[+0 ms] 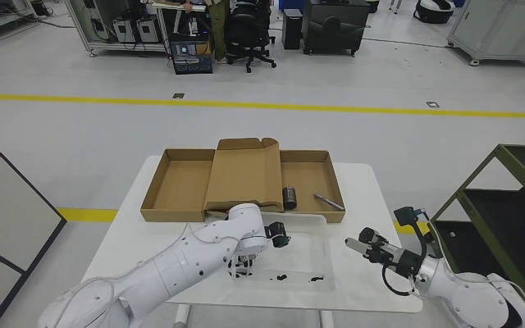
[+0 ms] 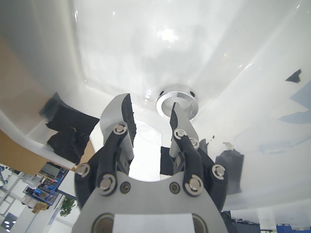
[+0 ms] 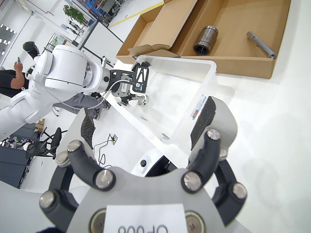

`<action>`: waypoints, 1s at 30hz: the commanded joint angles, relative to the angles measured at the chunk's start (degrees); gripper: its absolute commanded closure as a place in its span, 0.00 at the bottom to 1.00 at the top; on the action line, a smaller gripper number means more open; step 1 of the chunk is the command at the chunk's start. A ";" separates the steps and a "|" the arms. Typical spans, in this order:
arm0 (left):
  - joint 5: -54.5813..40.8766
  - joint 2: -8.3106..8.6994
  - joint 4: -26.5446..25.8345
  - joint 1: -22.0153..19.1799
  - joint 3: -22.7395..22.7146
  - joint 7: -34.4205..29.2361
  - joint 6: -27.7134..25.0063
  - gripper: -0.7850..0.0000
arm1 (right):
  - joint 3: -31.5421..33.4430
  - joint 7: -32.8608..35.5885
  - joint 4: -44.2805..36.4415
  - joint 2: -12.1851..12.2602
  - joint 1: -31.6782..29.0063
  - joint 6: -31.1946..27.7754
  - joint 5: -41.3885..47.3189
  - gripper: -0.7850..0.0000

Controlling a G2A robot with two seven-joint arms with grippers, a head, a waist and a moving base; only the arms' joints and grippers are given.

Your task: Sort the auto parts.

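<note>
Silver ring (image 2: pixel 181 92), white bin (image 3: pixel 206 83), brown box (image 3: pixel 243 8).

Shiny machined metal ring (image 2: pixel 160 104) in glossy white plastic bin (image 2: pixel 158 25) (matt cardboard box (image 1: pixel 176 184)).

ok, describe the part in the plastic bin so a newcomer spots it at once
On the white table, beside the cardboard box, stands a clear plastic bin. On its floor, at the open left end effector, lies a silver ring. Unlike the dark cylinder and thin rod in the box, it is short, shiny, with a wide bore.
</note>
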 commanded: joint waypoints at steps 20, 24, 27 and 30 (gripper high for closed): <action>-4.18 -2.70 5.83 -3.30 5.22 1.86 -1.82 0.66 | 0.00 0.00 0.00 0.00 0.00 0.00 0.00 0.00; -2.56 -3.55 7.44 -2.92 5.51 2.57 -1.43 0.68 | 0.00 0.00 0.00 0.00 0.00 0.00 0.00 0.00; -1.94 -4.20 8.71 -2.77 5.52 3.03 -1.54 0.68 | 0.00 0.00 0.00 0.00 0.00 0.00 0.00 0.00; -1.90 -4.80 9.63 -2.67 5.39 3.18 -1.95 0.72 | 0.00 0.00 0.00 0.00 0.00 0.00 0.00 0.00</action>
